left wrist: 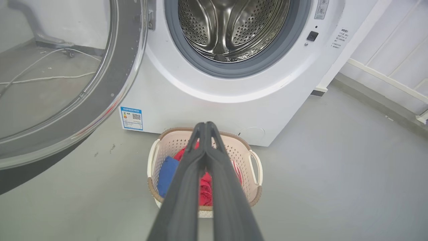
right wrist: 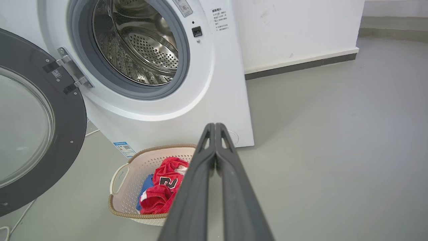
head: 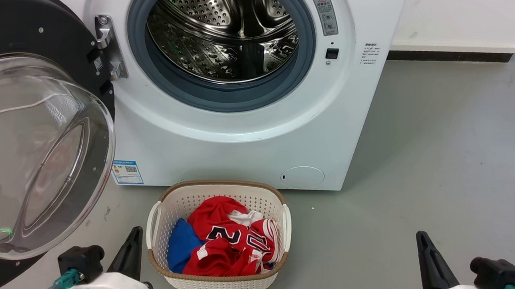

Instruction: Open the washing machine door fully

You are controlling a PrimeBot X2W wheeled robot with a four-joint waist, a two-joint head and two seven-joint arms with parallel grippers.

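The white washing machine (head: 220, 146) stands ahead with its steel drum (head: 223, 27) exposed. Its door (head: 18, 144), a black ring around a clear bulging glass bowl, is swung wide out to the left on its hinge (head: 109, 48). The door (left wrist: 67, 83) also fills the left of the left wrist view and the door (right wrist: 30, 124) the left of the right wrist view. My left gripper (head: 134, 233) is low at the bottom left, shut and holding nothing, just right of the door's lower edge. My right gripper (head: 422, 238) is shut at the bottom right over bare floor.
A white lattice laundry basket (head: 278, 256) with red and blue clothes sits on the grey floor directly before the machine, between my two grippers. A white wall with a dark skirting (head: 448, 56) runs behind on the right. Cables (left wrist: 40, 78) lie on the floor behind the door.
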